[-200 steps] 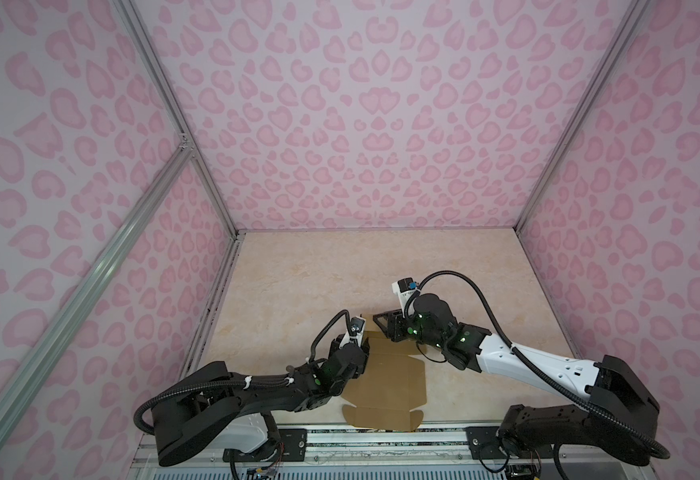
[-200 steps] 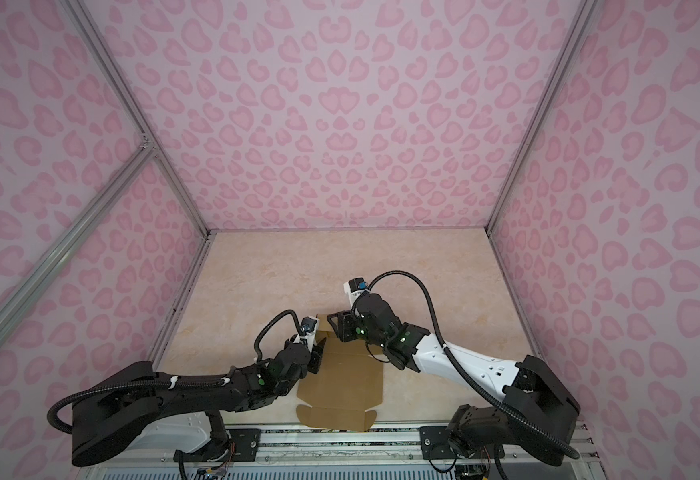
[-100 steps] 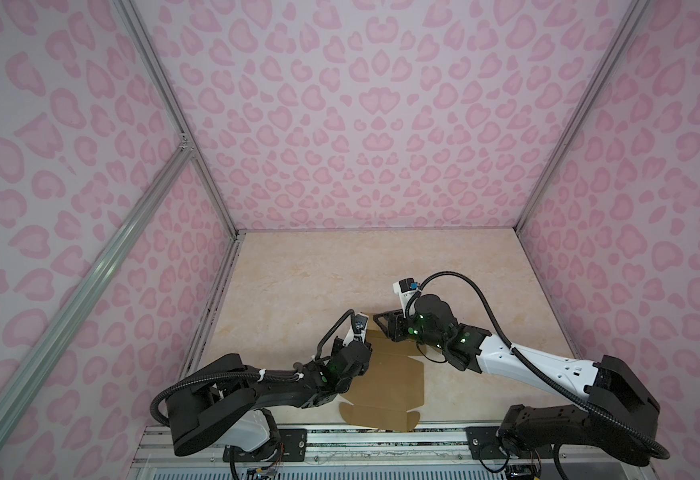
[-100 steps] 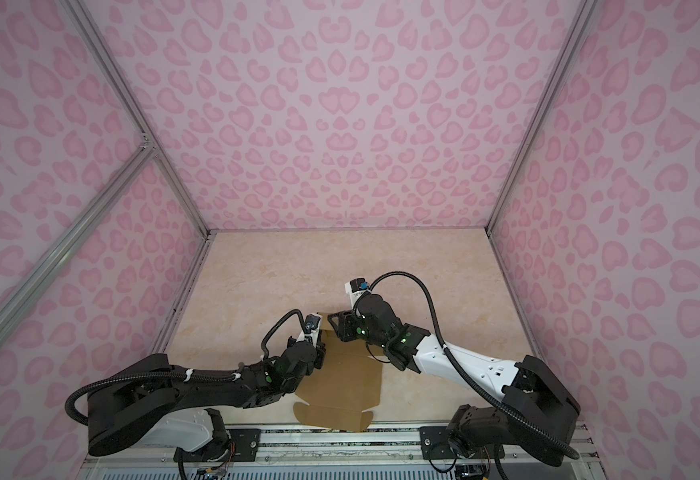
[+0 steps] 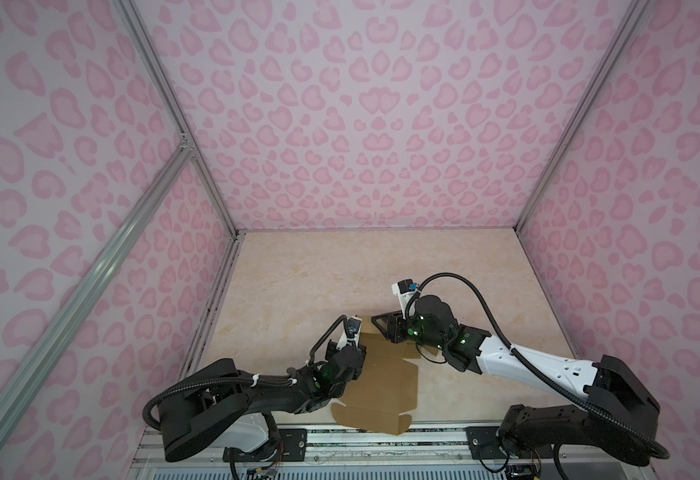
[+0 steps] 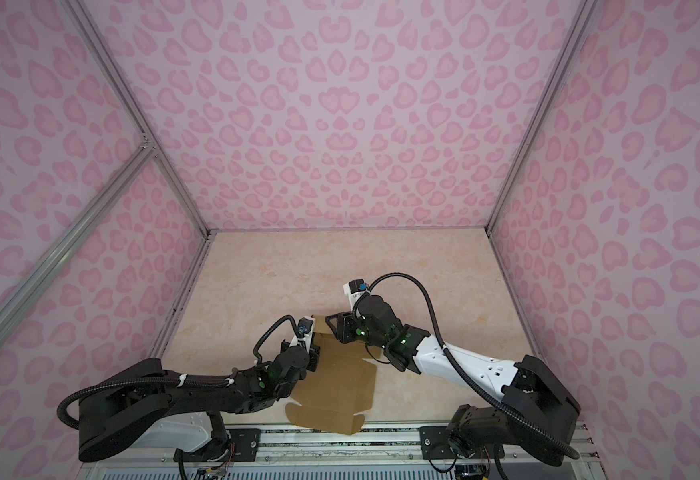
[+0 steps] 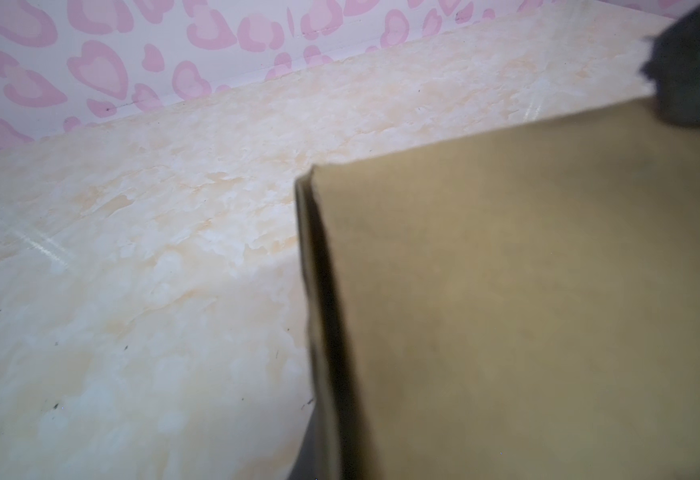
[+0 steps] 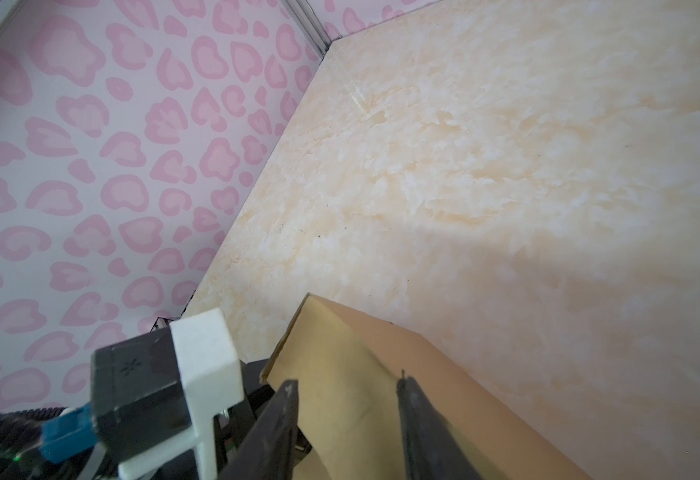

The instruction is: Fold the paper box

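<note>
With the plain brown kraft cardboard paper box point(image 5: 385, 382) mostly flat at the near edge of the cream marbled desk point(image 5: 340, 282), the left hand point(image 5: 358, 349) clenched on its left flap and the right hand point(image 8: 348, 415) released over the far flap, you should next raise both flaps along their creases.

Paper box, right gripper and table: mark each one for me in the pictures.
paper box point(image 5: 385, 386): top view, on its flat middle panel.
right gripper point(image 8: 348, 419): right wrist view, midway between the two dark fingertips, which straddle a raised flap.
table point(image 6: 298, 270): top view, on bare marbled surface behind the arms.
</note>
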You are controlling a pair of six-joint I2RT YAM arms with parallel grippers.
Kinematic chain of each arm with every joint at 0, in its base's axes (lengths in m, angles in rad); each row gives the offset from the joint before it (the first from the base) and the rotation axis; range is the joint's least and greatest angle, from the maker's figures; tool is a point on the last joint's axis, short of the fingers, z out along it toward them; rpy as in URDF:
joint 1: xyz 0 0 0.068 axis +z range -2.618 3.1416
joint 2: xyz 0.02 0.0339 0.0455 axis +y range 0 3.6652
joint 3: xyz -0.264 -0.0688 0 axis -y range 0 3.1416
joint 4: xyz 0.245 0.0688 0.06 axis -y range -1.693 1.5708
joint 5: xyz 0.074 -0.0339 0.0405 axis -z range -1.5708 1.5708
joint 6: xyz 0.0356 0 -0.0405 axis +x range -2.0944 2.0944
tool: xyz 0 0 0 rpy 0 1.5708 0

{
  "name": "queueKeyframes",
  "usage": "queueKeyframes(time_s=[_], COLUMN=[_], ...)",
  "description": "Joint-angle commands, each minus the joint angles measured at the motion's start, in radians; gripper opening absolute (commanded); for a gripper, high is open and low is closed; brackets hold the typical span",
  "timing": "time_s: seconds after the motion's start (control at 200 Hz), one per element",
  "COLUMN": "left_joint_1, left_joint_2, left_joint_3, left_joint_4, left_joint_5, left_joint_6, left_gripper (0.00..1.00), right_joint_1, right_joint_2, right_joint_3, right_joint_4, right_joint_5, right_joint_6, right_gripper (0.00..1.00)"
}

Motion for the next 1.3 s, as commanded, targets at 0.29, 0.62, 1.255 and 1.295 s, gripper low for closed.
queueKeyframes(time_s=[0.29, 0.62, 1.255, 1.295], left_joint_1=[0.029, 0.038, 0.039, 0.038], left_joint_2=[-0.162, -0.258, -0.276, -0.276], left_joint_3=[-0.088, -0.093, -0.064, -0.065], left_joint_4=[-0.02, -0.119, -0.22, -0.217], left_joint_5=[-0.011, 0.034, 0.032, 0.035], left_joint_6=[0.02, 0.006, -0.055, -0.058], left_gripper=[0.03, 0.03, 0.03, 0.03], right_joint_1=[0.015, 0.077, 0.108, 0.107], right_joint_2=[-0.081, -0.275, -0.389, -0.376], right_joint_3=[-0.02, -0.038, -0.161, -0.161], right_joint_4=[-0.083, -0.218, -0.272, -0.264], right_joint_5=[0.033, 0.091, 0.137, 0.135], right_joint_6=[0.013, 0.009, 0.103, 0.104], right_gripper=[0.43, 0.44, 0.47, 0.47])
